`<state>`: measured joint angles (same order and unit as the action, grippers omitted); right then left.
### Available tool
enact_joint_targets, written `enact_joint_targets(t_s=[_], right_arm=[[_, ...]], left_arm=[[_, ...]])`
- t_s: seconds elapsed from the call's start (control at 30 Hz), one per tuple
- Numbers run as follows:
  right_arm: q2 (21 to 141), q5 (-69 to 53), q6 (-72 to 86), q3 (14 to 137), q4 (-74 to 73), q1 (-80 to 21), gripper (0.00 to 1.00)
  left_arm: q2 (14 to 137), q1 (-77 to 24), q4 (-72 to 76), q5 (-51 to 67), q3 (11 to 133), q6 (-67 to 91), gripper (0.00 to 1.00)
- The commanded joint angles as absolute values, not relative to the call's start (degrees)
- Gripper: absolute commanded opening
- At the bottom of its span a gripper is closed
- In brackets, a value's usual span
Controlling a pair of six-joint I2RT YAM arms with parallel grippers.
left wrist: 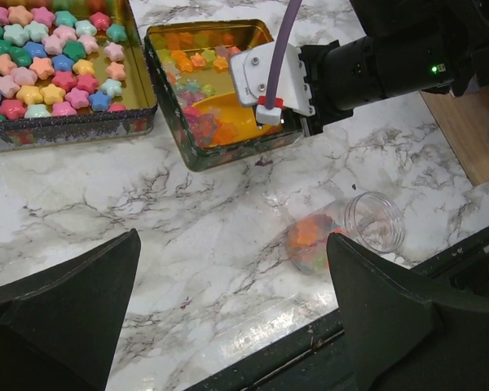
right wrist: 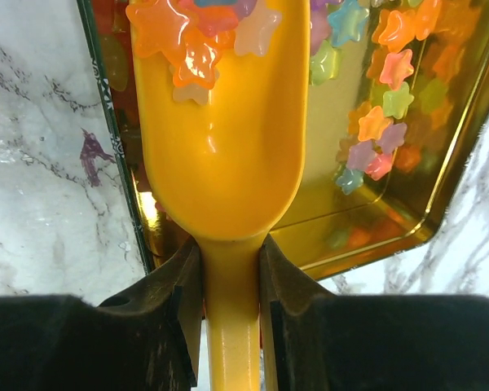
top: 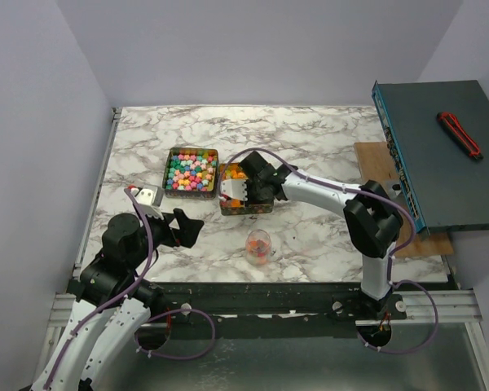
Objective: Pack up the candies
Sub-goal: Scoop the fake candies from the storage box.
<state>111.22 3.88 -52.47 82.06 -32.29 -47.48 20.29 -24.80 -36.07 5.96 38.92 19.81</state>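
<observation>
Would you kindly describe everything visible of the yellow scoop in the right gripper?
The scoop looks like glossy yellow-orange plastic: a deep rounded bowl narrowing to a straight handle. The right gripper has its jaws shut on the handle. The bowl reaches over the gold-lined tin, with several star-shaped candies heaped at its far end.

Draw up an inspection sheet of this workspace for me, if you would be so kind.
Surface: white marble table with grey veins.
Job's things: pastel candies fill the left tin; glossy candies lie in the right tin, some in the scoop, more in the clear jar.
Clutter: utility knife on a dark box, wooden board beneath it.
Grippers: left gripper open and empty; right gripper shut on the scoop's handle, over the right tin.
Cables: purple cables run along both arms.
Surroundings: plain pale walls.
</observation>
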Motion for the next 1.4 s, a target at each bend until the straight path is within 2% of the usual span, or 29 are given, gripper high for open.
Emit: enact_joint_targets(t_s=[0.0, 0.33, 0.8, 1.37], right_arm=[[111.87, -5.51, -48.54, 80.77, -33.45, -46.21, 0.0], [108.63, -10.99, -45.19, 77.06, -28.58, -42.18, 0.01], [102.49, -17.2, -37.44, 67.66, -13.27, -39.55, 0.01], [93.71, -17.11, -29.1, 57.52, 1.22, -38.3, 0.0]], left_arm=[[21.23, -24.37, -35.84, 4.77, 38.67, 19.43, 0.99], [22.37, -24.35, -35.85, 4.22, 38.76, 19.42, 0.99], [24.67, -24.27, -35.77, 4.22, 38.94, 19.51, 0.99], [24.1, -24.28, -34.9, 5.2, 38.77, 19.8, 0.99]])
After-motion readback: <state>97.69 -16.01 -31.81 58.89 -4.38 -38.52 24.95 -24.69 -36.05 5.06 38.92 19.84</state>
